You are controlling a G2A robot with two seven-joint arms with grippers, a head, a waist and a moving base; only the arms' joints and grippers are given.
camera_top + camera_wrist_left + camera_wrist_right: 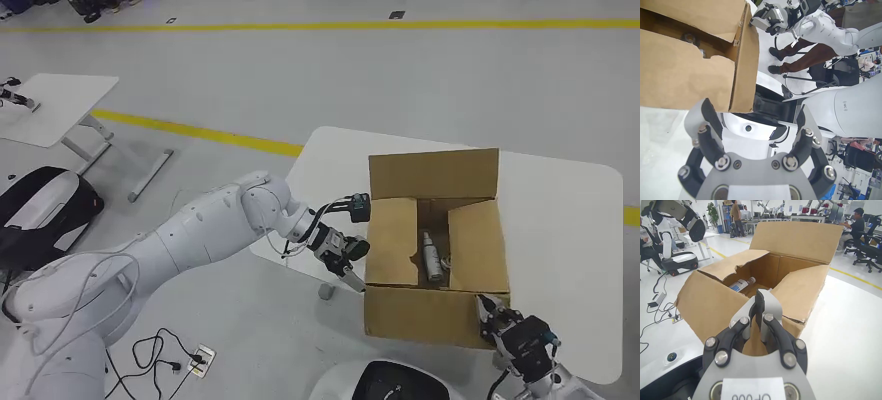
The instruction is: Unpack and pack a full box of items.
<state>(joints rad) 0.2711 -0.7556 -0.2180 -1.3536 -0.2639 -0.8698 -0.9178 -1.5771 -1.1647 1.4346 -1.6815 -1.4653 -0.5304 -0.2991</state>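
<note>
A bottle [743, 284] is seen lying inside the open cardboard box [420, 310] on the white table [560, 200], partly screened by torn flaps (the side ones folded inward). The left gripper [755, 110] is held wide open and empty beside a box corner. The right gripper [759, 299] is closed at the near wall, with nothing visibly gripped.

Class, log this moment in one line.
brown cardboard box: open | clear plastic bottle: lying inside | left tool: open beside box | right tool: shut at box's near edge
</note>
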